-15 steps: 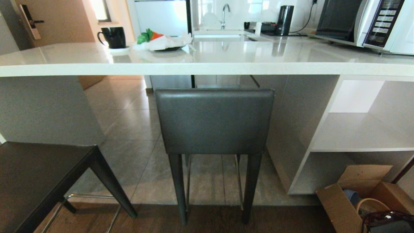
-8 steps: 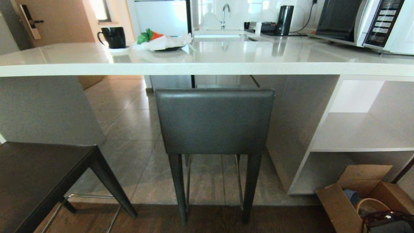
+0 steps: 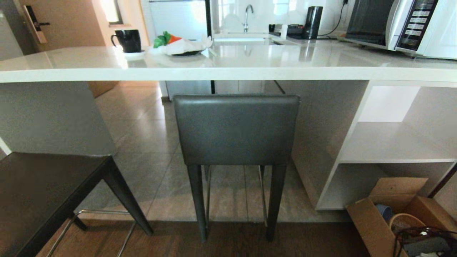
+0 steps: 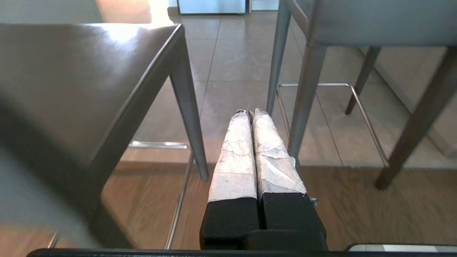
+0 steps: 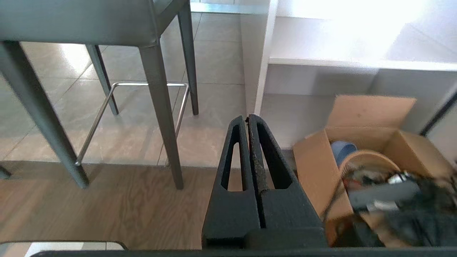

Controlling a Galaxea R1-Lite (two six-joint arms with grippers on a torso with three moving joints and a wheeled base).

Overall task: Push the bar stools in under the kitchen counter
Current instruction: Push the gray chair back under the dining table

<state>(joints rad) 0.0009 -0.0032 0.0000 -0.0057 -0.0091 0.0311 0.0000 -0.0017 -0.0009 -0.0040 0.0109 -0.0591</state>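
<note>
Centre stool (image 3: 235, 130) tucked w/ backrest just below counter edge (image 3: 228, 74), 2nd stool (image 3: 43, 189) out at robot's left; left gripper (image 4: 251, 113) & right gripper (image 5: 247, 119) pinched closed, empty—push seat edge squarely, slow.

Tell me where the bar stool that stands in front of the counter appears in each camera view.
Head view: the bar stool is in the centre, its backrest just below the counter edge.
Left wrist view: upper right, beyond the shut left gripper.
Right wrist view: upper left.
Shared landmark: its chrome footrest bar.
</note>
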